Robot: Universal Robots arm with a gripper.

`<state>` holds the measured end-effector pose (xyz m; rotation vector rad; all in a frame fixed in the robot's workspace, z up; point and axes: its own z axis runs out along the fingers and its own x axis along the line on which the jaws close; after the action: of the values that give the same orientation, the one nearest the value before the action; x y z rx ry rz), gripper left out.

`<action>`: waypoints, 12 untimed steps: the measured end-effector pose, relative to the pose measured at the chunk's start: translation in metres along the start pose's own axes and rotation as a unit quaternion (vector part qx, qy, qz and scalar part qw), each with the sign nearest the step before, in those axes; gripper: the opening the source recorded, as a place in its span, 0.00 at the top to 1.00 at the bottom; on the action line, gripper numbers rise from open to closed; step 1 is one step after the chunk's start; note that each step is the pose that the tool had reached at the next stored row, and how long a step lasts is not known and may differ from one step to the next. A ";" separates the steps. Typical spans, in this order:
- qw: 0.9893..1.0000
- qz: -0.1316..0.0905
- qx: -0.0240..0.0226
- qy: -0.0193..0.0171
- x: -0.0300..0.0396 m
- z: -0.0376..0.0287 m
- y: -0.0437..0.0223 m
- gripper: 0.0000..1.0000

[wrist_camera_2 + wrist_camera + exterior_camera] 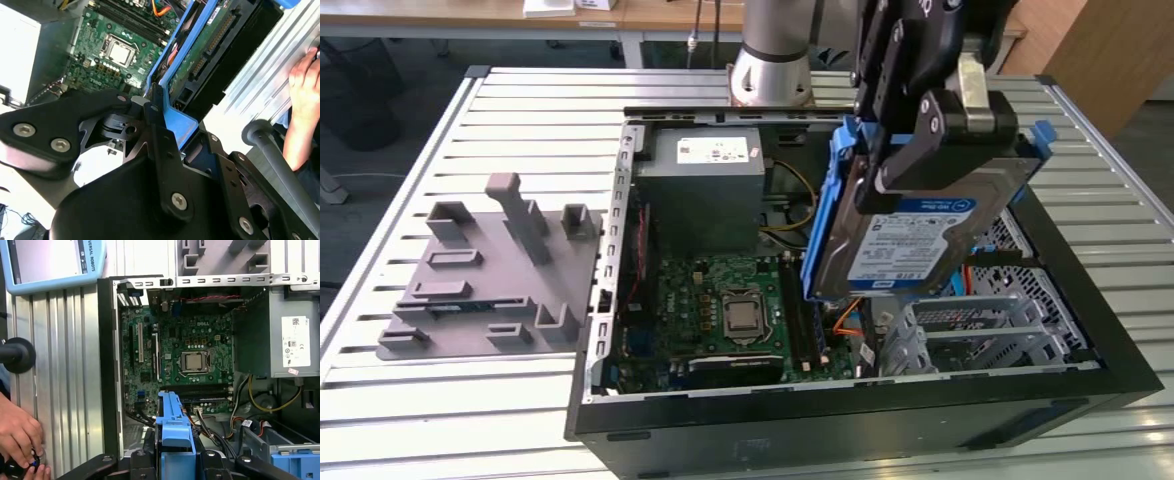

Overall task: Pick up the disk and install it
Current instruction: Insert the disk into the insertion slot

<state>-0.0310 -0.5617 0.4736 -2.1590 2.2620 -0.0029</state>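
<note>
pickup: done, gripper (pixel 921 165) pinches disk (pixel 914 240) | position: disk on edge, lifted over open computer case (pixel 854 412) | install: judged not yet seated in drive cage (pixel 987 330)

Open computer case (pixel 107 365) is lying on a bench (pixel 65 380), motherboard (pixel 170 355) showing. Claw (pixel 175 462) is gripping the disk (pixel 174 422) by its edge. A hand (pixel 17 432) is holding something small.

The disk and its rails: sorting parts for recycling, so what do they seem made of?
The flat silver hard disk with blue-and-white label looks like matte metal, judging by its grey sheen beside the label. Its blue side rails are probably moulded plastic: uniform colour.
</note>
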 end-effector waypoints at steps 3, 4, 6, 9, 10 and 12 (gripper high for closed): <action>1.000 0.000 0.000 0.000 0.0057 0.0020 -0.0013 0.64; 1.000 0.000 0.000 0.000 0.0061 0.0027 -0.0027 0.64; 1.000 0.000 0.000 0.000 0.0064 0.0035 -0.0073 0.64; 1.000 0.000 0.000 0.000 0.0064 0.0049 -0.0166 0.64; 1.000 0.000 0.000 0.000 0.0064 0.0053 -0.0185 0.64; 1.000 0.000 0.000 0.000 0.0064 0.0059 -0.0201 0.64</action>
<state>-0.0112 -0.5689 0.4680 -2.1590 2.2619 -0.0029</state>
